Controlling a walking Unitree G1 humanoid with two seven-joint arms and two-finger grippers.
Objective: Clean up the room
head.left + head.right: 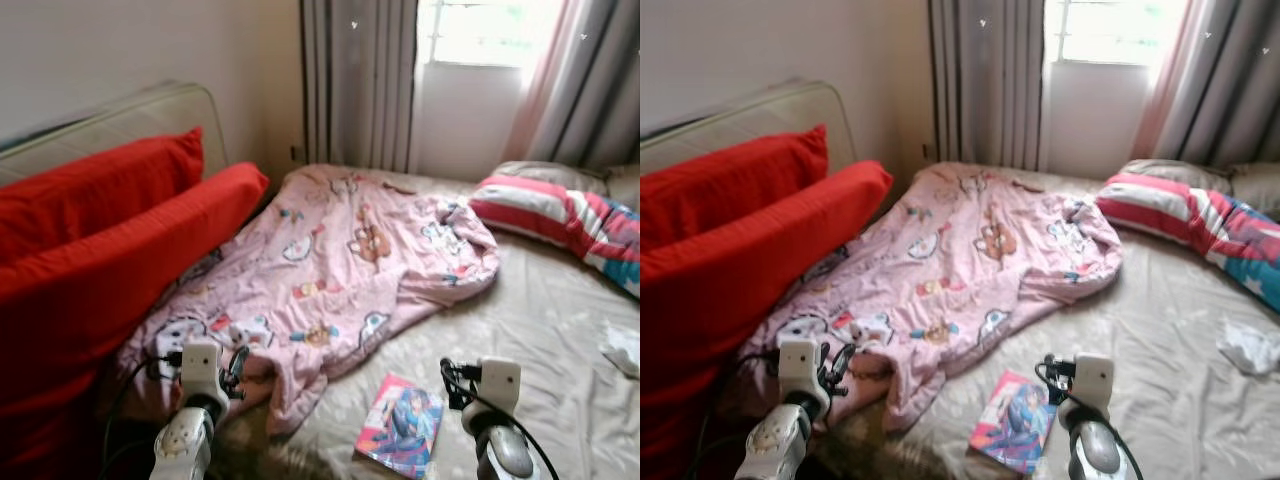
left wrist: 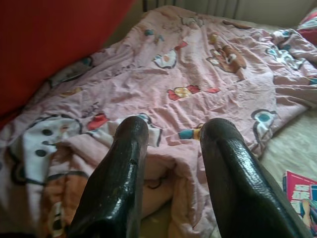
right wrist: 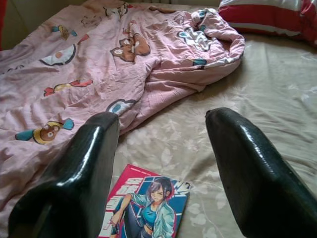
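A crumpled pink cartoon blanket [image 1: 340, 260] lies across the left half of the bed. A comic book [image 1: 402, 424] with a colourful cover rests on the beige sheet [image 1: 540, 320] near the front edge. My left gripper [image 2: 173, 131] hovers over the blanket's near corner, open, with nothing between its fingers. Just to the right of the comic book [image 3: 146, 208] and slightly above it, my right gripper [image 3: 163, 116] is open and empty. Both wrists, left [image 1: 200, 372] and right [image 1: 498, 385], rise from the bottom of the head view.
Two big red cushions [image 1: 100, 240] lean against the wall and headboard on the left. A red, white and blue striped pillow [image 1: 560, 215] lies at the back right. A crumpled white tissue [image 1: 625, 350] sits on the sheet at the right edge. Curtains and a window stand behind the bed.
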